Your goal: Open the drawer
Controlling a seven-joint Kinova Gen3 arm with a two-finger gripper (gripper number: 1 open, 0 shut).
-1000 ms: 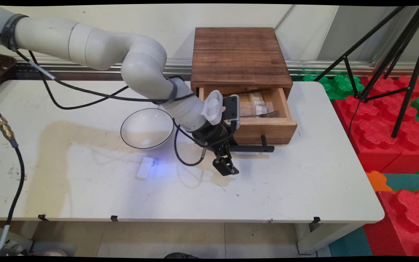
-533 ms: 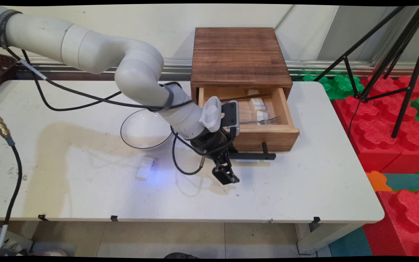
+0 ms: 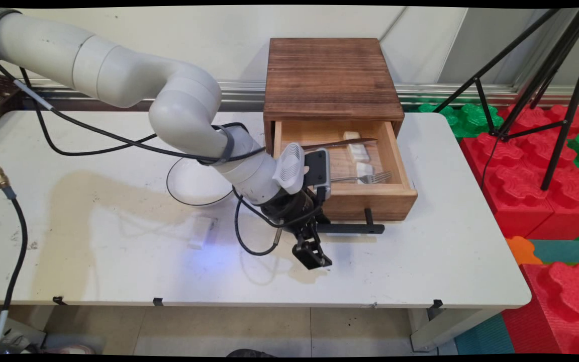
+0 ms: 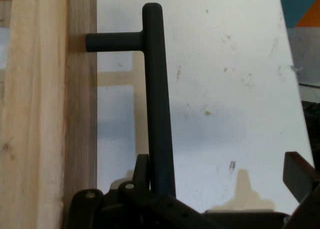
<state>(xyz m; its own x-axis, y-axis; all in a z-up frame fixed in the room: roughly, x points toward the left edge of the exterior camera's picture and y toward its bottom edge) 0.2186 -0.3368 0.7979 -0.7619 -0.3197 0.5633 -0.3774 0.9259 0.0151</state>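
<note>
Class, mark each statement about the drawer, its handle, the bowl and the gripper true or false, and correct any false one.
1. The wooden drawer is pulled open. True.
2. A fork lies inside the drawer. True.
3. The glass bowl stands inside the drawer. False: it stands on the table, left of the drawer.
4. The gripper is at the left end of the black bar handle. True.
5. The handle is fixed to the top of the wooden box. False: it is on the drawer's front.

Fork point(image 3: 365, 178), knife point(image 3: 337, 144) in open drawer point(image 3: 347, 193); bowl point(image 3: 189, 181) left, seemingly behind arm.
</note>
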